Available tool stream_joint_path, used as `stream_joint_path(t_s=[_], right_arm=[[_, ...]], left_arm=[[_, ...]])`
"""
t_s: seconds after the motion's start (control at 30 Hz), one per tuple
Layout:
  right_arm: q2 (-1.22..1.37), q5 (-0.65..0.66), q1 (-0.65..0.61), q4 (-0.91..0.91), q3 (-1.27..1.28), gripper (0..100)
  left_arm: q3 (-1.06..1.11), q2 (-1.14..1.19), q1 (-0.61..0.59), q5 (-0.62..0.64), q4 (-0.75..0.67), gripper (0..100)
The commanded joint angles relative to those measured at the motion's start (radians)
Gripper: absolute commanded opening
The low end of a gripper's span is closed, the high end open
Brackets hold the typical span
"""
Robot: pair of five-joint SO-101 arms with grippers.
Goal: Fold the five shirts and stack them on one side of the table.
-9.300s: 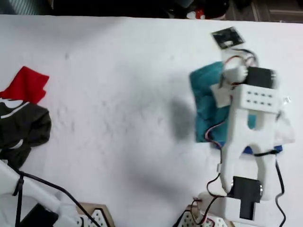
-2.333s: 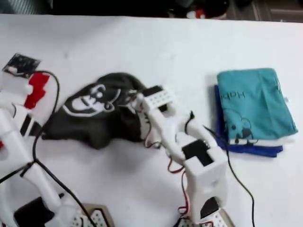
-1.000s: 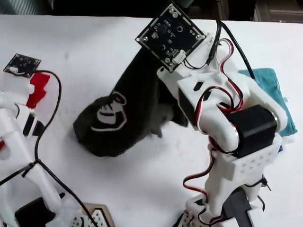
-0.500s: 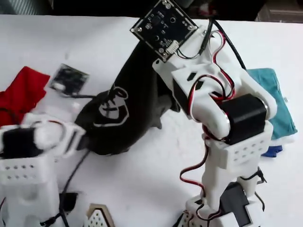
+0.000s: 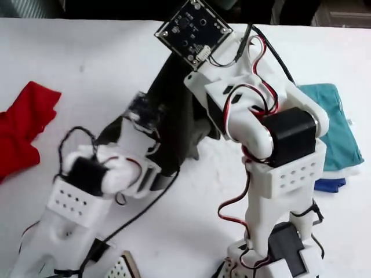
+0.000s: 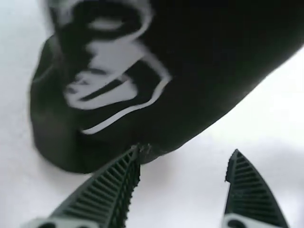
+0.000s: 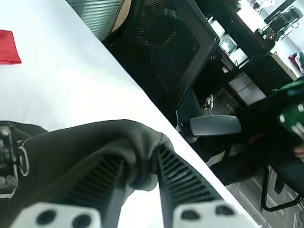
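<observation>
My right gripper (image 7: pixel 141 164) is shut on a bunched fold of the black shirt (image 5: pixel 174 116) and holds it up off the table, so the shirt hangs slanted with its lower end on the white tabletop (image 5: pixel 104 52). The shirt's white print (image 6: pixel 104 80) faces my left gripper (image 6: pixel 185 153), which is open just above the table at the shirt's low edge, one fingertip (image 6: pixel 134 154) touching the cloth. A crumpled red shirt (image 5: pixel 23 130) lies at the left edge. Folded teal shirt (image 5: pixel 336 130) tops a stack with a blue one (image 5: pixel 330 184) at the right.
The raised right arm (image 5: pixel 278 150) covers the table's middle right, and the left arm (image 5: pixel 81 191) crosses the front left. A black office chair (image 7: pixel 175 52) stands beyond the far table edge. Bare tabletop lies at the far left.
The left arm swung in from the left edge to the black shirt's lower end, uncovering the red shirt. The right arm kept the shirt lifted and shifted slightly left.
</observation>
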Motion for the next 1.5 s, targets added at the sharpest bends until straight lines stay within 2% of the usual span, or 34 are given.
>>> stream_joint_path(t_s=[0.0,0.13,0.23,0.37,0.47,0.57,0.67,0.83,1.03,1.17,1.33,1.47], right_arm=[[-0.013,-0.005,0.008,-0.019,-0.002,1.9],[-0.013,-0.005,0.008,-0.018,-0.002,1.9],[-0.013,-0.005,0.008,-0.018,-0.002,1.9],[-0.012,-0.005,0.008,-0.018,-0.002,1.9],[-0.013,-0.005,0.012,-0.018,-0.002,1.9],[-0.012,-0.005,0.045,-0.018,-0.002,1.9],[-0.01,-0.005,0.099,-0.018,-0.002,1.9],[-0.01,-0.005,0.177,-0.018,-0.002,1.9],[-0.048,-0.002,0.189,-0.016,-0.021,1.9],[-0.099,0.003,0.189,-0.005,-0.023,1.9],[-0.202,0.003,0.189,0.093,-0.023,1.9],[-0.297,0.005,0.189,0.143,-0.023,1.9]], left_arm=[[0.064,-0.021,0.039,0.018,-0.097,29],[0.152,-0.021,0.061,0.018,-0.178,29],[0.249,-0.021,0.058,0.057,-0.308,27],[0.394,-0.028,0.056,0.097,-0.569,13],[0.428,-0.028,0.056,0.097,-0.674,2],[0.407,-0.042,0.039,0.097,-0.661,2],[0.364,-0.102,-0.028,0.089,-0.589,2],[0.258,-0.257,-0.2,-0.094,-0.476,2],[0.137,-0.397,-0.407,-0.298,-0.454,2],[0.026,-0.455,-0.507,-0.371,-0.454,2],[-0.089,-0.506,-0.595,-0.483,-0.454,2],[-0.157,-0.549,-0.665,-0.502,-0.454,2]])
